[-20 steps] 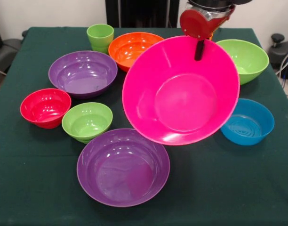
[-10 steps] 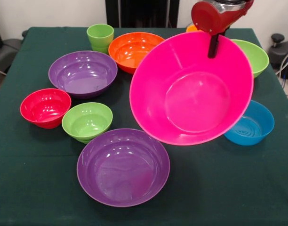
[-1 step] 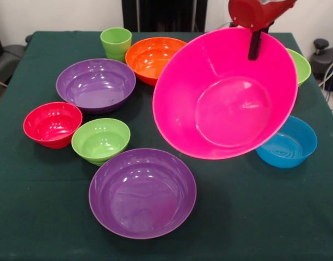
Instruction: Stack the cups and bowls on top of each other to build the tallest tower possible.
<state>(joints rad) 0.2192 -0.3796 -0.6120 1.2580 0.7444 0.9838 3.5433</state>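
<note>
Jaws: clamped on the far rim of the huge pink bowl (image 3: 226,95), one dark finger (image 3: 255,45) showing inside the wall; the gripper (image 3: 256,39) enters from the top edge, right of centre. State: gripping the pink bowl.

Pink bowl: held off the tabletop (image 3: 41,217), tilted steeply so its opening faces the near side. Judged reason: a one-sided rim pinch lets the heavy side hang. It hides most of the large lime green bowl (image 3: 301,64) at far right and overlaps the small blue bowl (image 3: 290,144) at right.

Purple bowl, near (image 3: 142,193): upright, near centre, just beside the pink bowl's lower edge. Empty.

Purple bowl, far (image 3: 96,84): upright, left of centre. Empty.

Orange bowl (image 3: 150,57): upright, far centre, partly behind the pink bowl.

Light green cup (image 3: 116,43): upright, far left of the orange bowl, close beside it.

Red bowl (image 3: 52,124) and small lime green bowl (image 3: 100,140): upright, side by side at left, close together.

Orange cup: not visible, possibly hidden behind the pink bowl.

Tower: none standing; every visible piece sits singly.

Step in hand, as judged: the widest bowl is being carried, probably to serve as the base. It needs a clear patch and levelling before release; the tilt risks a sliding or rocking landing against neighbours.
</note>
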